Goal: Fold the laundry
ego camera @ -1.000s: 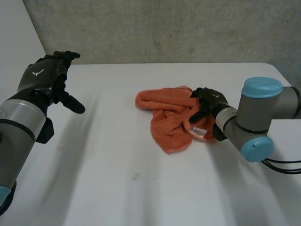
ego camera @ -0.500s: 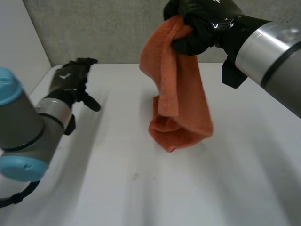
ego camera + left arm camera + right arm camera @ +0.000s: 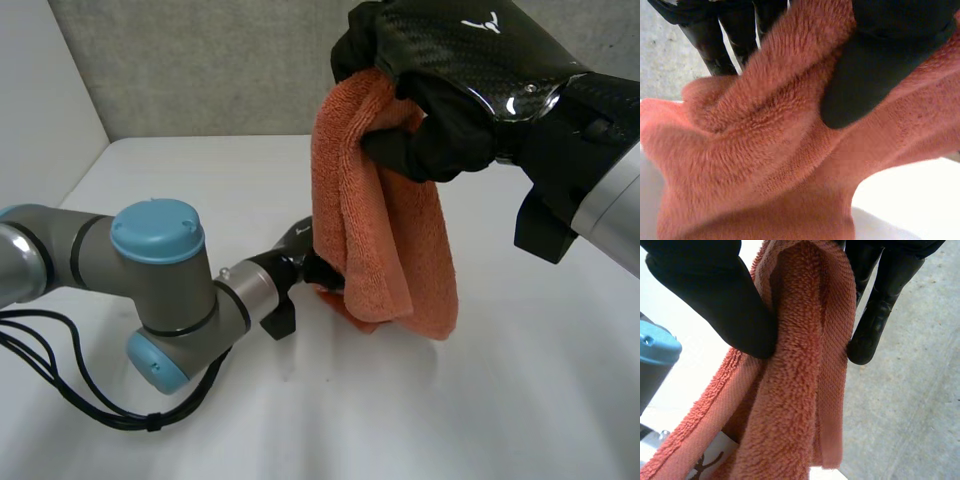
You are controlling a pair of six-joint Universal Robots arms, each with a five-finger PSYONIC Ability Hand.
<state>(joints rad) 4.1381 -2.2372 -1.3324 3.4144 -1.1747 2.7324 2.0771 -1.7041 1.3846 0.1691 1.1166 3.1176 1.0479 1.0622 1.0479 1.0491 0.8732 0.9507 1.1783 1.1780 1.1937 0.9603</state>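
An orange towel (image 3: 385, 230) hangs bunched from my right hand (image 3: 460, 90), which is held high over the table's middle. In the right wrist view the thumb (image 3: 715, 300) and fingers (image 3: 880, 315) pinch the towel's (image 3: 800, 390) top fold between them. The towel's lower end reaches down to the table. My left hand (image 3: 305, 255) is low at that lower end, on its left side. In the left wrist view its thumb (image 3: 880, 65) presses on the towel (image 3: 765, 165), with the fingers (image 3: 715, 40) behind the cloth.
The white table (image 3: 500, 400) spreads on all sides of the towel, with a grey wall (image 3: 200, 60) behind it. My left arm's blue-capped elbow (image 3: 155, 230) lies low over the table's left part. A white label (image 3: 705, 460) shows on the towel.
My left arm has swung in from the far left to the towel's lower end and its hand has closed on the cloth. My right hand keeps the towel lifted.
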